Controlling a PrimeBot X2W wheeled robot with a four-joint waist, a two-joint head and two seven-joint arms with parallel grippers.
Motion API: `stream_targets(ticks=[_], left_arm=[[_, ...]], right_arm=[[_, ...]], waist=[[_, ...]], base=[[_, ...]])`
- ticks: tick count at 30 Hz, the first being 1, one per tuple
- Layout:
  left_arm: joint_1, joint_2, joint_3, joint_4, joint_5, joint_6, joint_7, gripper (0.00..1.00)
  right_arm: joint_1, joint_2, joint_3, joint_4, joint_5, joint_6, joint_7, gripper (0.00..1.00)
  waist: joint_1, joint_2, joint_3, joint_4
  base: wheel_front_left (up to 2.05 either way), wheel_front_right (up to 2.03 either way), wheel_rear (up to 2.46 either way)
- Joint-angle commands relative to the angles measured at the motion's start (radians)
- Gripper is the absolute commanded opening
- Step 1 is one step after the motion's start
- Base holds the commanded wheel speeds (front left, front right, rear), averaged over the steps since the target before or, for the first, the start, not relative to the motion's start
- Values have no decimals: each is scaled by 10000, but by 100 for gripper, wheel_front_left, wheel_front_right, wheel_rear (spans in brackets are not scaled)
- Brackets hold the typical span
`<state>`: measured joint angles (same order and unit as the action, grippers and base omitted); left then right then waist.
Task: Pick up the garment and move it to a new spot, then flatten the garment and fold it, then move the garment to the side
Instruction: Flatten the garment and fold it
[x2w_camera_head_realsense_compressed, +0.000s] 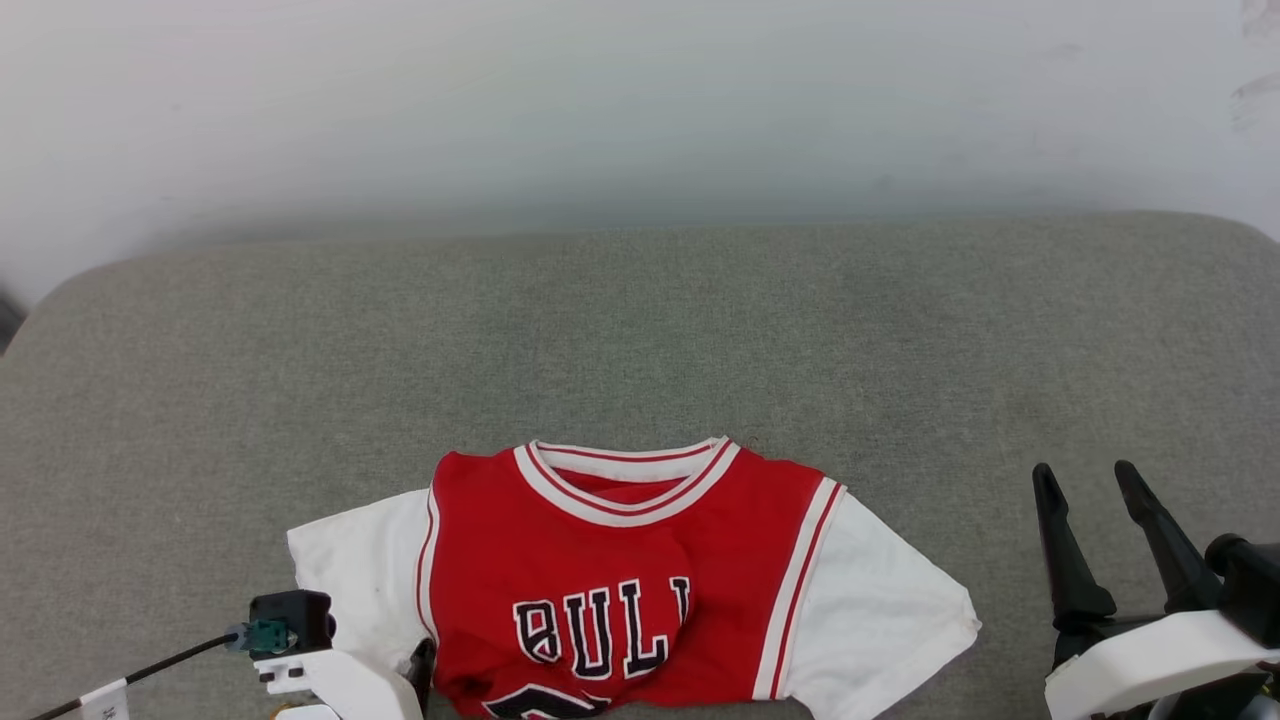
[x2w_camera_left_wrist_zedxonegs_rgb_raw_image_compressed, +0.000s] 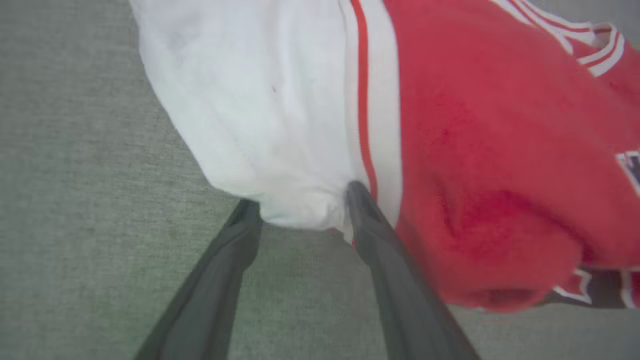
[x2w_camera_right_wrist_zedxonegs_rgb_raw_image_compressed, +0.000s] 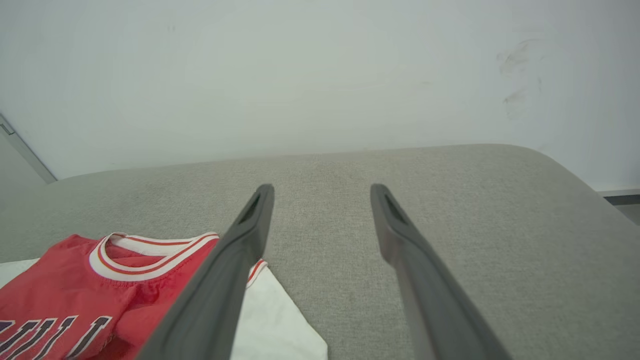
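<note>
Logging garment (x2w_camera_head_realsense_compressed: 620, 560) chest-up on grey cushion (x2w_camera_head_realsense_compressed: 640, 330), close to near edge, collar (x2w_camera_head_realsense_compressed: 627, 475) pointing away toward wall (x2w_camera_head_realsense_compressed: 640, 100). Noting both white sleeves spread outward, left sleeve (x2w_camera_head_realsense_compressed: 350, 560) and right sleeve (x2w_camera_head_realsense_compressed: 890, 600), each flat on cushion. Reading lettering (x2w_camera_head_realsense_compressed: 600, 625) as rumpled, with a red hump across chest. Losing lower hem below bottom of head view; lie of hem impossible to tell.

Placing left gripper (x2w_camera_left_wrist_zedxonegs_rgb_raw_image_compressed: 301, 197) low at garment's left side, jaws apart, straddling a bunched corner at junction of left sleeve and striped trim (x2w_camera_left_wrist_zedxonegs_rgb_raw_image_compressed: 367, 100), with one finger (x2w_camera_left_wrist_zedxonegs_rgb_raw_image_compressed: 370, 225) against cloth and the other just beside it. Not clamped on anything, going by left wrist view.

Placing right gripper (x2w_camera_head_realsense_compressed: 1084, 468) above bare cushion, well to right of right sleeve, jaws wide apart, holding nothing.

Judging progress:
- Move to new spot: probably done, given garment at rest, spread, free of both grippers.
- Flattening: partly done, with sleeves out but body wrinkled and humped toward left side.
- Folding: not yet begun; no fold visible.
- Move to side: not yet done.

Leaving for later: smoothing chest, folding sleeves and body, shifting bundle aside. Rating whole job as early-to-middle.
</note>
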<state>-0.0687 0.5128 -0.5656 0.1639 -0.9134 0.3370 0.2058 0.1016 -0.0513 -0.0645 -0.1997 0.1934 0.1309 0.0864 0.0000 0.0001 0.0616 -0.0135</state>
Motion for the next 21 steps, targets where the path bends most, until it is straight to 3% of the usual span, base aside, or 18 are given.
stream_targets(ticks=[1,8,16,21], left_arm=[[35,-34,87,-71,167,69,-275,100],[-94,158,438,-830,968,570,-1682,100],[-394,121,491,-1485,2065,419,-3691,100],[-434,-44,442,-1693,2590,517,-4331,100]], right_arm=[[22,15,-8,-42,-53,-3,3,100],[413,13,-65,-10,-7,-3,184,100],[703,15,-228,55,162,-1,666,100],[885,13,-606,332,488,-3,1505,100]], waist=[[0,-1,-163,9],[0,-1,-745,44],[0,-1,-1035,76],[0,-1,-1036,223]], base=[[0,0,0],[0,0,0],[0,0,0],[0,0,0]])
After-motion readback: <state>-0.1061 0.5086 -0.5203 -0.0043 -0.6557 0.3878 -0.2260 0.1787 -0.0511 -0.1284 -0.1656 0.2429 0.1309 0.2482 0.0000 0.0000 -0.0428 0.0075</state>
